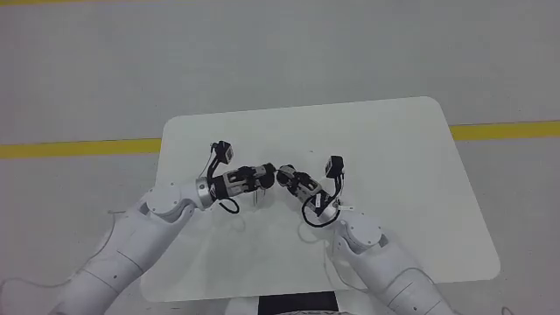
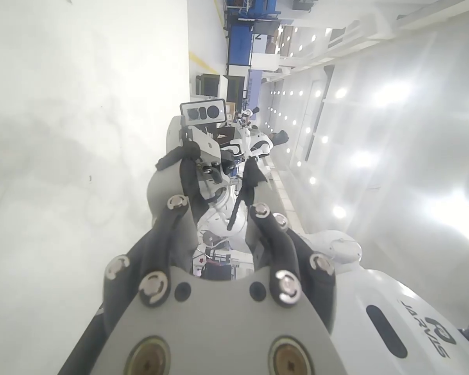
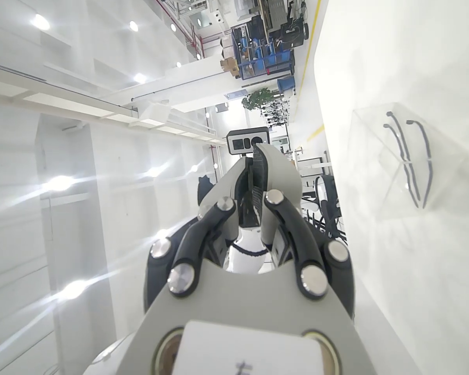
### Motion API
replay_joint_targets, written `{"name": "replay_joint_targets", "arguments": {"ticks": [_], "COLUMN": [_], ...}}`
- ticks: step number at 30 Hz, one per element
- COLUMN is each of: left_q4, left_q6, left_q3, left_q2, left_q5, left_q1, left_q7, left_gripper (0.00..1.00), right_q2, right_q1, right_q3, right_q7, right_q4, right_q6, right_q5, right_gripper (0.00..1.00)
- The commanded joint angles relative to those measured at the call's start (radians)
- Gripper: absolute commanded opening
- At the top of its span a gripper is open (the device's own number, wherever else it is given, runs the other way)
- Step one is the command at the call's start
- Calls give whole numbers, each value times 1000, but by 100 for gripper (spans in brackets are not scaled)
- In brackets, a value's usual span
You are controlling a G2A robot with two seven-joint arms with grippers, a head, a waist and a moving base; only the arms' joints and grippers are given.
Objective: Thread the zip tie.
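Both grippers meet tip to tip above the middle of the white table (image 1: 411,149). My left gripper (image 1: 265,175) comes in from the left and my right gripper (image 1: 287,177) from the right. In the left wrist view the left gripper (image 2: 219,173) stands open, its black-covered fingertips (image 2: 179,159) apart. A thin black zip tie (image 2: 237,204) slants between them, close to one finger. In the right wrist view the right gripper (image 3: 258,154) has its fingers pressed together on a dark thin strip (image 3: 253,181) that looks like the zip tie.
A clear box (image 3: 410,158) holding three spare zip ties lies on the table beside the right arm. Each wrist view shows the other arm's wrist camera (image 2: 201,112) (image 3: 248,140) straight ahead. Bare tabletop surrounds the grippers.
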Motion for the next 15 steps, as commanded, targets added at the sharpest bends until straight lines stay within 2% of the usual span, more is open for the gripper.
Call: {"name": "replay_joint_targets", "arguments": {"ticks": [1, 11, 13, 15], "left_q4": [2, 20, 23, 26], "left_q6": [2, 13, 16, 18], "left_q3": [3, 7, 6, 5], "left_q2": [-3, -14, -15, -16], "left_q5": [0, 5, 6, 7], "left_q1": [-2, -10, -11, -11], "left_q7": [-2, -8, -9, -12], "left_gripper": [19, 18, 14, 5], "right_q2": [0, 0, -1, -2], "right_q1": [-3, -7, -5, -4], "right_q3": [3, 8, 6, 5], "right_q7": [4, 35, 38, 41], "right_q4": [-3, -8, -6, -4], "right_q6": [-4, -5, -4, -5], "right_q5": [7, 8, 9, 10], "right_gripper": [0, 0, 0, 0]}}
